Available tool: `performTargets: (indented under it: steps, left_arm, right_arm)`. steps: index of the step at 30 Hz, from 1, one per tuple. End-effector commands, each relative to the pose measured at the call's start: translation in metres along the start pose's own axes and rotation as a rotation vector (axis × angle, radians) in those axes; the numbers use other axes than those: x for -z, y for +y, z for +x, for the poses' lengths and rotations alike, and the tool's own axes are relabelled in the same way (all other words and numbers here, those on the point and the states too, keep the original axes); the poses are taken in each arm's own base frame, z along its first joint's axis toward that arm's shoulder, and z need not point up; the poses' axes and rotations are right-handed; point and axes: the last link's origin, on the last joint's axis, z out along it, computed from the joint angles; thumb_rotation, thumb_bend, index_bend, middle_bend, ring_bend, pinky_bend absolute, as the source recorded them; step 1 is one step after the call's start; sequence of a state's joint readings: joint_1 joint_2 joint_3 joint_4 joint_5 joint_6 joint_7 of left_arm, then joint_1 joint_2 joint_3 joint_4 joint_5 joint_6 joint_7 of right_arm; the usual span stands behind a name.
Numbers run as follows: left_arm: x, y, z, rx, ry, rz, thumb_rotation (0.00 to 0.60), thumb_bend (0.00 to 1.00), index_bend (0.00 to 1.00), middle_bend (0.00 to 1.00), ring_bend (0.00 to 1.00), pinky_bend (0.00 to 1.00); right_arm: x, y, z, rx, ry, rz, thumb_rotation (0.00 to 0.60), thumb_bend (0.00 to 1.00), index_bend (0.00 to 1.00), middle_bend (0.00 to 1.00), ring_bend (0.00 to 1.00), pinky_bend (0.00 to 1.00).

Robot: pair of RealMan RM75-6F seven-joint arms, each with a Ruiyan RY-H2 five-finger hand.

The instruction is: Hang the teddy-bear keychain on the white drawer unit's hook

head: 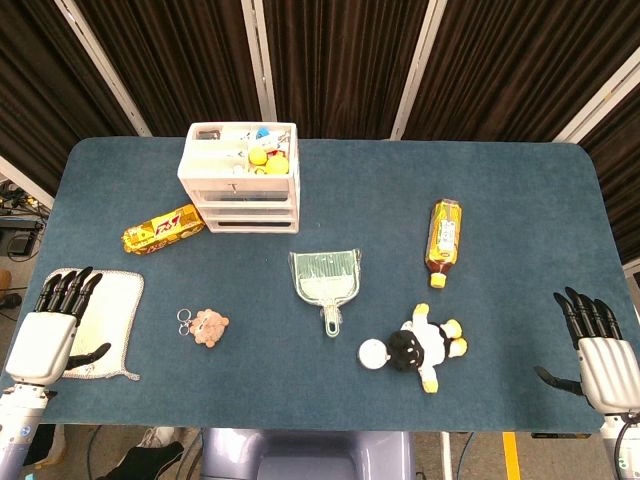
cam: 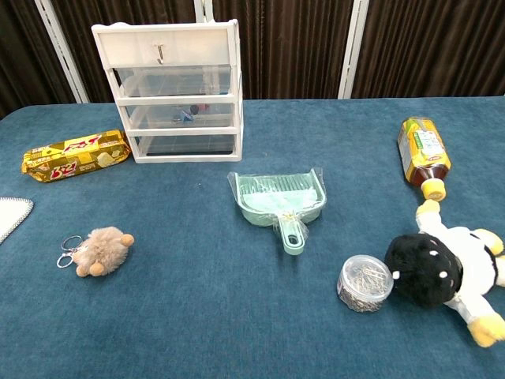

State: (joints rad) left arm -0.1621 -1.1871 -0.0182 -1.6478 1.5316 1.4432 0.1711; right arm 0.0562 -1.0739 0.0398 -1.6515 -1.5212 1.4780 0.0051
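The teddy-bear keychain [head: 207,326] lies on the table [head: 500,180], at two o'clock from the left hand [head: 50,335], well apart; both hands' fingers apart, holding nothing; right hand [head: 597,358] far at three o'clock; the hook [cam: 160,54] sits on the white drawer unit [cam: 177,87].

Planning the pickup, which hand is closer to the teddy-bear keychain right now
Left. The left hand hovers at the table's near-left edge over a white cloth, just left of the teddy-bear keychain. The right hand sits at the far right edge, across the table.

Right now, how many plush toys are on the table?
2: the teddy-bear keychain lies front left, and a black-and-white plush lies front right beside the pin jar. None looks hidden.
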Motion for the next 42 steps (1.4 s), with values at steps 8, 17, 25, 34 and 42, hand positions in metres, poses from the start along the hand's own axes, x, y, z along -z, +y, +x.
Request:
performTargets:
  steps: [8, 17, 25, 34, 42]
  left_arm:
    - [0.001, 0.001, 0.000, -0.002, -0.002, -0.003, 0.600, 0.14, 0.00, 0.00, 0.00, 0.00]
    - [-0.001, 0.000, -0.001, 0.000, -0.010, 0.005, 0.600, 0.14, 0.00, 0.00, 0.00, 0.00]
    - [-0.004, 0.001, -0.001, -0.009, -0.012, 0.006, 0.600, 0.15, 0.00, 0.00, 0.00, 0.00]
    - [-0.023, 0.003, 0.005, -0.027, 0.011, 0.003, 0.600, 0.19, 0.02, 0.46, 0.41, 0.31]
    - [-0.071, 0.011, 0.000, -0.077, -0.076, -0.011, 0.600, 0.24, 0.30, 0.93, 0.81, 0.67]
  right_arm:
    - [0.000, 0.000, 0.000, -0.006, 0.000, -0.001, 0.600, 0.00, 0.00, 0.00, 0.00, 0.00]
    - [0.000, 0.000, -0.001, -0.002, -0.004, -0.004, 0.600, 0.00, 0.00, 0.00, 0.00, 0.00]
    - [0.001, 0.003, 0.001, -0.005, 0.000, -0.012, 0.600, 0.00, 0.00, 0.00, 0.00, 0.00]
    - [0.001, 0.002, -0.001, 0.002, -0.009, -0.010, 0.600, 0.00, 0.00, 0.00, 0.00, 0.00]
    - [0.001, 0.002, -0.001, 0.008, -0.009, -0.016, 0.600, 0.00, 0.00, 0.00, 0.00, 0.00]
